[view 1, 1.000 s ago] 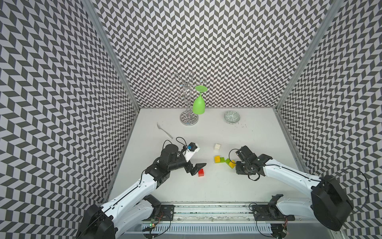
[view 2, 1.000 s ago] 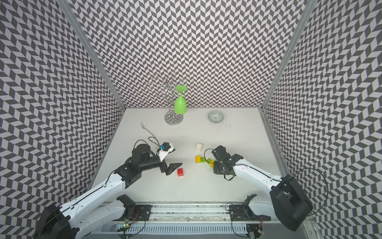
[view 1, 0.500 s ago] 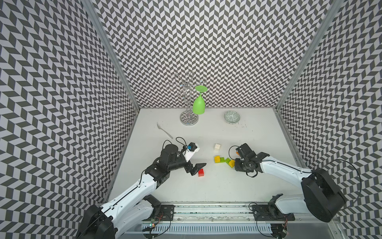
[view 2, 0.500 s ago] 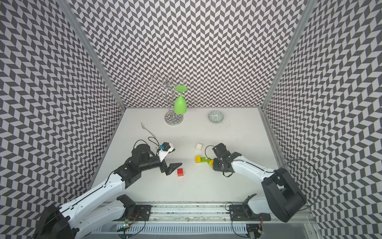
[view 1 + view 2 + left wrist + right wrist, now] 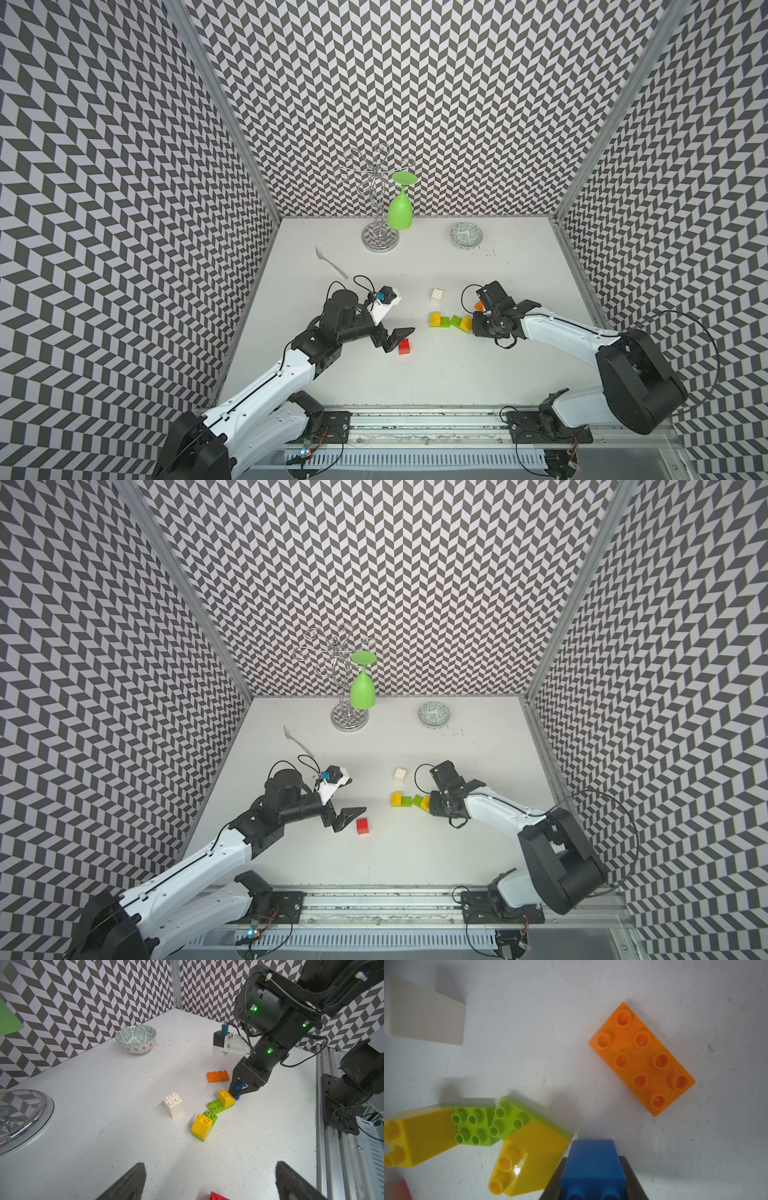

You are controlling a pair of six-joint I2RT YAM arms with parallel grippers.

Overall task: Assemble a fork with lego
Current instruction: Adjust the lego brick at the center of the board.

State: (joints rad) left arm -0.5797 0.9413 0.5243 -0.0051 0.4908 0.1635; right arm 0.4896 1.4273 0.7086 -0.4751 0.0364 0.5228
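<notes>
The lego lies loose on the white table, and no brick fork is in view. My right gripper (image 5: 592, 1169) is shut on a blue brick (image 5: 238, 1085) standing on the table against a yellow brick (image 5: 226, 1097). That yellow brick sits on a lime-green plate (image 5: 215, 1106). Another yellow-on-green pair (image 5: 436, 319) touches it. An orange plate (image 5: 641, 1058) lies flat just beyond, and a white brick (image 5: 436, 294) stands apart. My left gripper (image 5: 397, 336) hangs open beside a red brick (image 5: 405, 345), holding nothing.
At the back stand a chrome glass rack (image 5: 380, 241) with a hanging green glass (image 5: 400, 210) and a patterned bowl (image 5: 467, 235). A pale plastic fork (image 5: 331, 262) lies at the back left. Patterned walls close three sides, and a metal rail (image 5: 415, 428) runs along the front.
The right arm's elbow has swung inward while its gripper stayed by the bricks, still shut on the blue brick. The left arm has not moved.
</notes>
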